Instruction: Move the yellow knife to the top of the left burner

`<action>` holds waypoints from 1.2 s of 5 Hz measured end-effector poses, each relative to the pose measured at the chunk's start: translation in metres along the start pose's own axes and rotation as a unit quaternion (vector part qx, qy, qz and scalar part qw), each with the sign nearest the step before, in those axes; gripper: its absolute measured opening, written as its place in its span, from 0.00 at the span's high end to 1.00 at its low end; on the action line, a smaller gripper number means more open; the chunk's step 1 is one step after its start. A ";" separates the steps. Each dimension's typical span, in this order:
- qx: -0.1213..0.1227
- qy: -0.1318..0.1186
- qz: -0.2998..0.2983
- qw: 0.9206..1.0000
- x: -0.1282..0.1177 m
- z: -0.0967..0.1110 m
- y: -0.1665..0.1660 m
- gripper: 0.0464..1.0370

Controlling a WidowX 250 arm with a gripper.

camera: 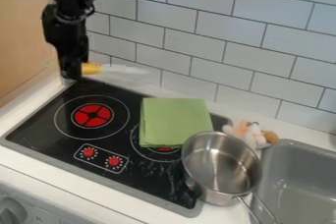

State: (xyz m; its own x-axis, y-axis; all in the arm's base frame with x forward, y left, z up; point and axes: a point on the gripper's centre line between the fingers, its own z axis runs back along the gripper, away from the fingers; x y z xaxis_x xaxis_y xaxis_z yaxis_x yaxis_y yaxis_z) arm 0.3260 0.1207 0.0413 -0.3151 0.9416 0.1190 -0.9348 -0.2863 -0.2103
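Two red burners (93,115), tiled wall (197,11)

White tile bkgd (191,30) — wood panel, L (25,31)

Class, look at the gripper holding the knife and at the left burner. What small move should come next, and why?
Probably bring the gripper away from the wall, towards the left burner, before lowering: it appears to hold the knife by its yellow handle near the stove's back left corner, and the burner lies nearer the camera.
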 end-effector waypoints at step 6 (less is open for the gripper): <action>-0.010 0.009 -0.099 0.995 0.010 0.017 0.083 0.57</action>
State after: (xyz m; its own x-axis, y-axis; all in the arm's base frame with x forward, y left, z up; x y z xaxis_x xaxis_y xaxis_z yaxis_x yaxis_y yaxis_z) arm 0.2423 0.1033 0.0414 -0.1229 0.9821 0.1430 -0.9747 -0.0924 -0.2034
